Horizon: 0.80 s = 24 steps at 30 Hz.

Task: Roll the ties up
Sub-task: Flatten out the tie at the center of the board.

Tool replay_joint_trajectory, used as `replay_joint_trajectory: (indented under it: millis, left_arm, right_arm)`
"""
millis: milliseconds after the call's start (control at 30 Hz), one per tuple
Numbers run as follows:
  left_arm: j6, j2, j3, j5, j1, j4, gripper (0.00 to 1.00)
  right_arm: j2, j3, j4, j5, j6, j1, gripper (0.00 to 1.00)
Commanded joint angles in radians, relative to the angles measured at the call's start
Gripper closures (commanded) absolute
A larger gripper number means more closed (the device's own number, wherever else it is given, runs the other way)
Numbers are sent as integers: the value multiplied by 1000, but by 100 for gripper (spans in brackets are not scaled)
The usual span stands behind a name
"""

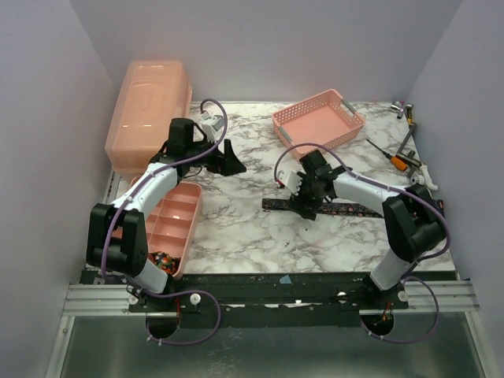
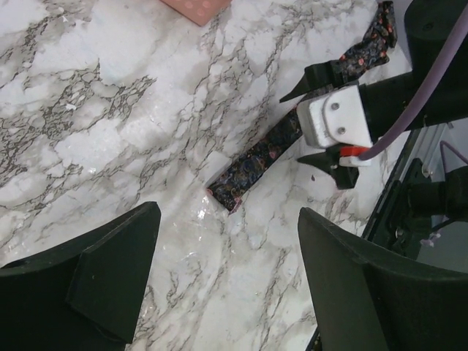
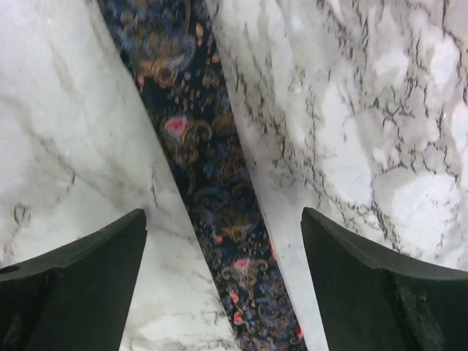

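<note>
A dark tie (image 1: pixel 346 209) with red and orange dots lies flat as a long strip on the marble table (image 1: pixel 236 228). My right gripper (image 1: pixel 304 206) hovers low over its left part, open. In the right wrist view the tie (image 3: pixel 212 197) runs between the open right gripper (image 3: pixel 223 219) fingers, touching neither. My left gripper (image 1: pixel 234 161) stands open farther back and left, holding nothing. In the left wrist view the tie's end (image 2: pixel 238 183) lies beyond the open left gripper (image 2: pixel 228 281), with the right gripper (image 2: pixel 329 131) over the strip. A small dark speckled coil (image 1: pixel 163 258) sits in the tray's near compartment.
A pink compartment tray (image 1: pixel 175 220) lies under the left arm. A pink lidded box (image 1: pixel 150 110) stands at the back left and a pink open basket (image 1: pixel 317 120) at the back centre. Screwdrivers and small tools (image 1: pixel 402 157) lie at the right edge.
</note>
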Motion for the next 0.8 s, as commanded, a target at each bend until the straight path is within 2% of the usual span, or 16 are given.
replay_joint_trajectory:
  millis: [0,200,467,600,767]
  left_arm:
    - [116,-21,12,-7,-6,-49,19]
    - [122,-8,16,6,-24,-54,19]
    - [143,-11,0,31,-33,-70,19]
    - [165,-9,1,37,-33,-84,19]
    - [167,2,10,47,-32,-92,19]
  right_arm:
    - [-94,-29,-113,2,-53,-77,11]
    - [-176,-60,-262,-18,-211,-256,8]
    - [-129,-63,-275,40,-345,-447,10]
    - [-88,-58,-270,50,-385,-489,12]
    - [-80,-101,-235,50,-429,-490,19]
